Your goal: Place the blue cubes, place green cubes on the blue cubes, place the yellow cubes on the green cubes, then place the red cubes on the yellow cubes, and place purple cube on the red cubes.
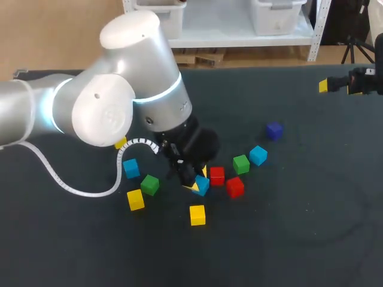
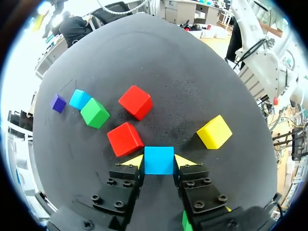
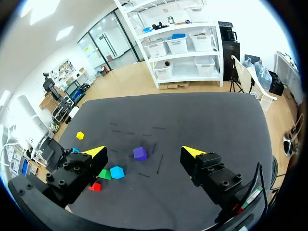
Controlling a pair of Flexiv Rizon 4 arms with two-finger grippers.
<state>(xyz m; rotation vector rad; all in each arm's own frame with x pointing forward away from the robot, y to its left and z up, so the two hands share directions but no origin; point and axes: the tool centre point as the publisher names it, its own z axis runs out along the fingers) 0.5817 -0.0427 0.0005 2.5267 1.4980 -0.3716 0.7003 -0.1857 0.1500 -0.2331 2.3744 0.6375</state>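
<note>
- Dark grey mat (image 1: 299, 239) covers the table. The cubes on it lie loose and single, none on top of another. None of them sits in a box, tray or bowl.
- The left gripper (image 2: 159, 161) is low over the mat. Its two yellow tips press against opposite sides of a blue cube (image 2: 159, 159), so the jaws are clenched on that cube. I cannot tell whether the cube rests on the mat or is slightly raised.
- I judge the blue cube to be small, light and rigid, with flat, smooth faces that could slip under a weak pinch. The best hold looks like two opposite flat faces, square on and near mid-height, so it does not pivot between the tips. From above it looks a little tilted in the grip.
- A red cube (image 2: 125, 139) lies just beside the blue cube, close to one corner, so a sideways sweep could nudge it.
- A second red cube (image 2: 135, 102) lies farther ahead of the blue cube.
- A yellow cube (image 2: 214, 132) is near the blue cube on its other side.
- A green cube (image 2: 95, 113), a lighter blue cube (image 2: 79, 99) and a purple cube (image 2: 58, 103) sit together well beyond the blue cube.
- The right gripper (image 3: 144, 151) is well apart from the blue cube, out by the table's edge. Its fingers are spread wide with nothing between them.
</note>
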